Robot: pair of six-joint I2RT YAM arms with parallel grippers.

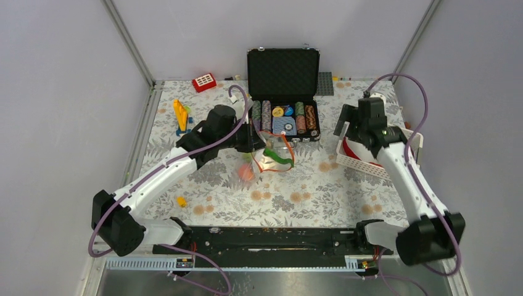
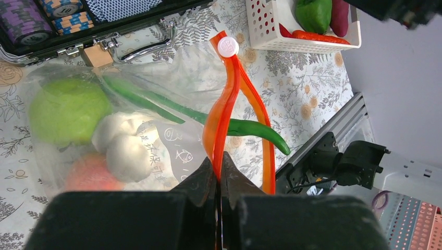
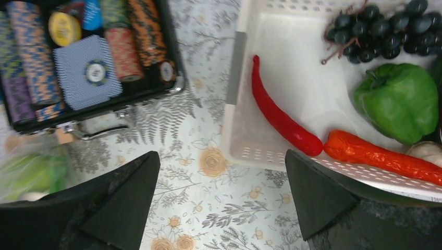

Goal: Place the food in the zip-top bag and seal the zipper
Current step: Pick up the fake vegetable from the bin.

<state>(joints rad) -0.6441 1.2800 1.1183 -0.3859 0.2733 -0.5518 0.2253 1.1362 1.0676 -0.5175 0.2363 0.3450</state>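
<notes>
The left gripper (image 2: 219, 174) was pinched shut on the zipper (image 2: 225, 99), holding the bag (image 2: 172, 67) mid-table, just near of the case (image 1: 284, 71). The right gripper (image 3: 221, 156) hung spread over the basket (image 3: 235, 125), far right. It should grip the chili (image 3: 281, 119) mid-length (jaws crosswise), with the bag's mouth held wide.

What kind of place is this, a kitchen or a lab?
Probably a robotics lab cell: robot arms bolted to a walled-in table, with props like a poker chip case and toy vegetables.
</notes>
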